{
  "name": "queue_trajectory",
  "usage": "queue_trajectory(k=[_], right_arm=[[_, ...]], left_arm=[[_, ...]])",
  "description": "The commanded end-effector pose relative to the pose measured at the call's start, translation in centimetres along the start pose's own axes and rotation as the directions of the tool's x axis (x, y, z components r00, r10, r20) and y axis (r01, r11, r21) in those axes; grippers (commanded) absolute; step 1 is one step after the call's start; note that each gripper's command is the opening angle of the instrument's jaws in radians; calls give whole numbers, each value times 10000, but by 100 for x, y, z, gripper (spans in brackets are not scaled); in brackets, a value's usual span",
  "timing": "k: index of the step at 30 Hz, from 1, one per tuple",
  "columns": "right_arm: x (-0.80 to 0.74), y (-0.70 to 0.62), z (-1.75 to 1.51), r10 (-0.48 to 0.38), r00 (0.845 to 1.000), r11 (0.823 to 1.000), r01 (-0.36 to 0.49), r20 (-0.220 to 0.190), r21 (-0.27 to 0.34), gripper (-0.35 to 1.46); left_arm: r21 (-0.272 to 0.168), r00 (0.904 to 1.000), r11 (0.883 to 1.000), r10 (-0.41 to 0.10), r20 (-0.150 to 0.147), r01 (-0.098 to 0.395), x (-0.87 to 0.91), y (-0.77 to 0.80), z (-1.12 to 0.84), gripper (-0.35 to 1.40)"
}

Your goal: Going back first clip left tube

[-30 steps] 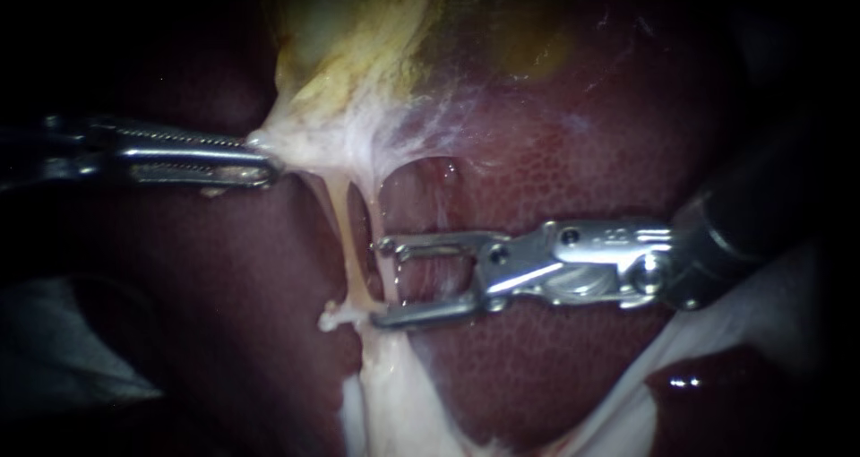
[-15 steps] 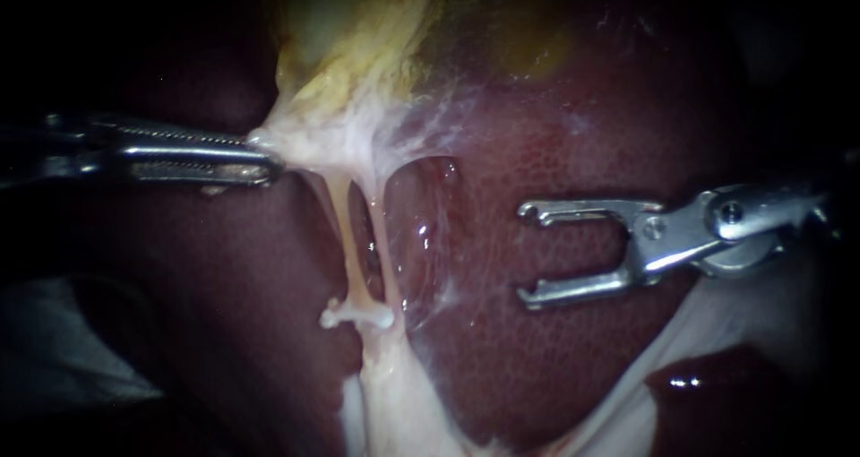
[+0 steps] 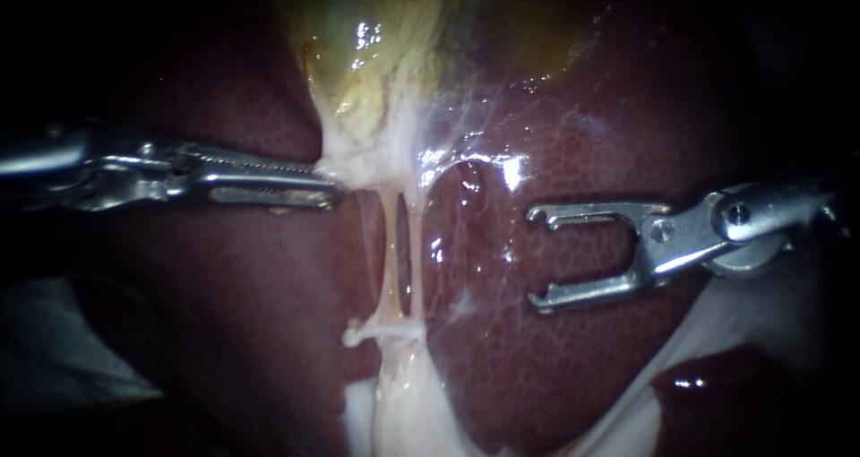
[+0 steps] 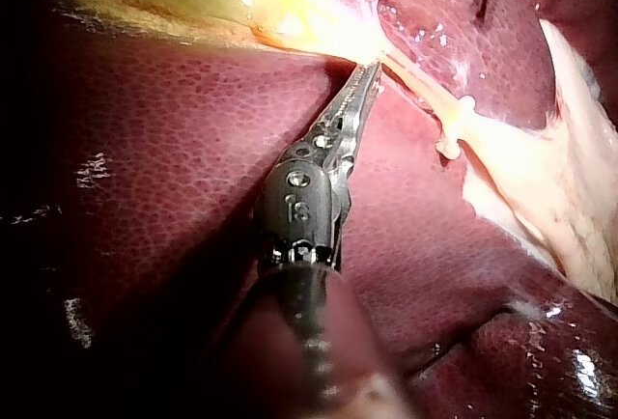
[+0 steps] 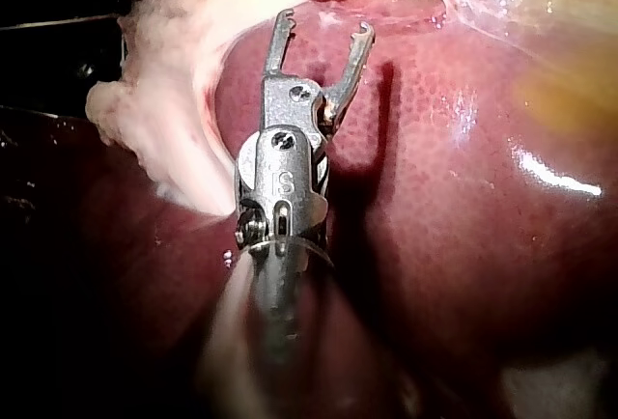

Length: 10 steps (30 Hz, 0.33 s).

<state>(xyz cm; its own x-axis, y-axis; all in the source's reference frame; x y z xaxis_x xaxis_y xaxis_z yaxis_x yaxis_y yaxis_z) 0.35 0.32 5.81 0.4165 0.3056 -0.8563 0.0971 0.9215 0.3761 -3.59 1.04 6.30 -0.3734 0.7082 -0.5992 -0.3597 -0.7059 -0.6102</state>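
Observation:
Two pale tubes run side by side down from the gallbladder (image 3: 358,45): the left tube (image 3: 388,251) and the right tube (image 3: 415,260). A white clip (image 3: 381,331) lies across their lower end; whether it takes in both tubes I cannot tell. My left instrument (image 3: 327,191) is shut on white tissue at the gallbladder's neck, just above the tubes; the left wrist view shows it (image 4: 365,76) with the clip (image 4: 452,129) ahead of it. My right instrument (image 3: 537,258) has forked jaws, open and empty, well to the right of the tubes over the liver (image 3: 582,152). The right wrist view shows them (image 5: 321,28) open too.
Dark red liver (image 4: 174,149) lies to the left and right of the tubes. White fatty tissue (image 3: 403,403) widens below the clip, and a pale band (image 3: 717,331) runs under my right instrument's shaft. White tissue (image 5: 164,120) lies beside the right jaws.
My right instrument's open jaws drew back to the right, off the tubes, leaving the white clip there. My left instrument moved right with its tissue, and the tubes now stand more upright.

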Motion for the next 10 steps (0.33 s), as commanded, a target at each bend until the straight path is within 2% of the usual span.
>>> queue_trajectory(k=[1,10], right_arm=[[0,0,-1,-3,10000,10000,3,8,2,50],[0,1,-2,-55,10000,10000,55,0,32,50]], left_arm=[[-12,10000,10000,-8,13,8,-1,0,-1,-35],[-28,10000,10000,-1,17,1,-2,0,-5,-35]])
